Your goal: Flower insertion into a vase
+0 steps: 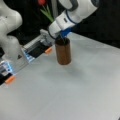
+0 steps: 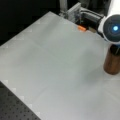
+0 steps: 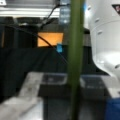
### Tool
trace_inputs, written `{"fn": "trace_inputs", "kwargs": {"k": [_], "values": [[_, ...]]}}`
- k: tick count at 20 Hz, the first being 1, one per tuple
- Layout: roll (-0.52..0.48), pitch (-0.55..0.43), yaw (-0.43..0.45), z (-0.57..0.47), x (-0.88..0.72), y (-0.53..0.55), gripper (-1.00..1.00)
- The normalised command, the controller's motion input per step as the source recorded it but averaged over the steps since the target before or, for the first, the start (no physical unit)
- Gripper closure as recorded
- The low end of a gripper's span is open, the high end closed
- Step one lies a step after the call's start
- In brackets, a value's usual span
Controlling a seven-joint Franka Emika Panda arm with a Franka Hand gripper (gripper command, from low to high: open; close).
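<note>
In a front view the dark brown vase (image 1: 63, 51) stands upright on the white table, and it shows again at a front view's right edge (image 2: 112, 62). My gripper (image 1: 64, 34) hangs right over the vase's mouth, its fingers shut on the tulip's green stem (image 3: 75, 60). The stem's lower end dips into the vase. Its leaves (image 1: 47, 12) and red bloom (image 1: 42, 2) slant up and to the left above the gripper. The gripper and the flower are out of frame past the right edge in that front view.
A grey metal frame with orange tabs (image 1: 48, 50) runs along the table's far left edge, beside the robot base (image 1: 10, 37). The same frame (image 2: 75, 12) and an orange tab (image 2: 82, 28) sit at a front view's top. White tabletop (image 1: 62, 95) spreads in front of the vase.
</note>
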Motion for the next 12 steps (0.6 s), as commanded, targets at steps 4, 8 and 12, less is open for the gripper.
{"fn": "trace_inputs", "kwargs": {"k": [4,8,12], "values": [[-0.196,-0.065,-0.007,-0.21,0.22,-0.02,1.0],[-0.168,-0.065,-0.007,-0.21,0.27,-0.04,1.0],[-0.143,-0.055,-0.002,-0.18,0.28,-0.04,-1.0]]}}
